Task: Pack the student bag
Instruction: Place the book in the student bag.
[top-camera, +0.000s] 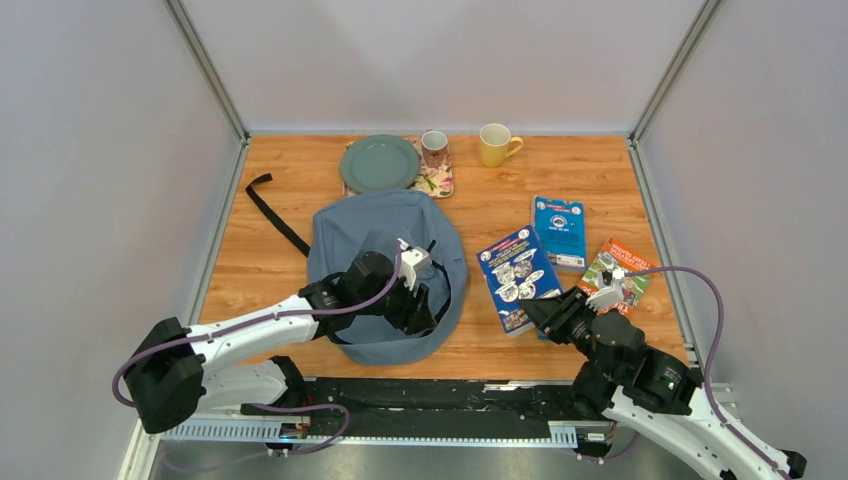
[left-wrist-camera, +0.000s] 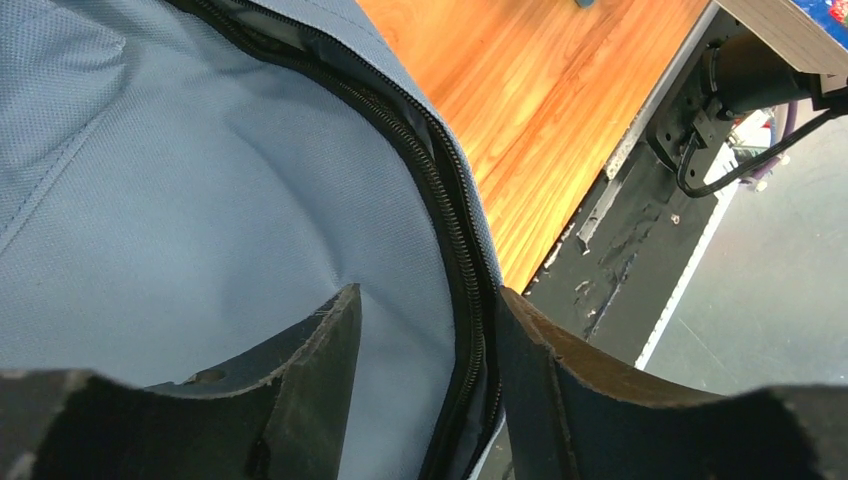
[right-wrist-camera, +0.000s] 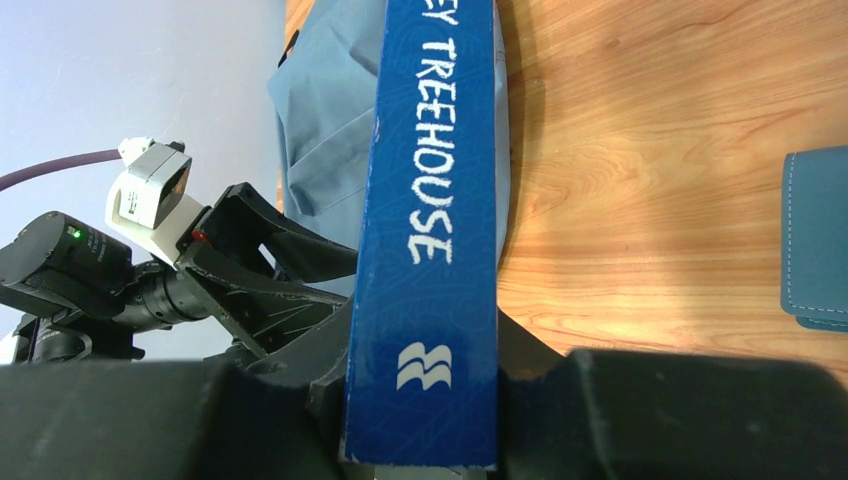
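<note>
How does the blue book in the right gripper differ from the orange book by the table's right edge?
The blue book is clamped in the right gripper; the orange book lies free on the table. The blue book looks larger and nearer the bag; the orange book sits farther right. Both are outside the bag.

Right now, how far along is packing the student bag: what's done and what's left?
Done: little. The student bag lies flat, its zipper looks parted at the near edge, and its contents are unseen. In hand: the left gripper straddles that rim, jaws apart, and the right gripper is clamped on the blue book. Left: getting that book in, then likely the teal booklet and orange book on the table.
</note>
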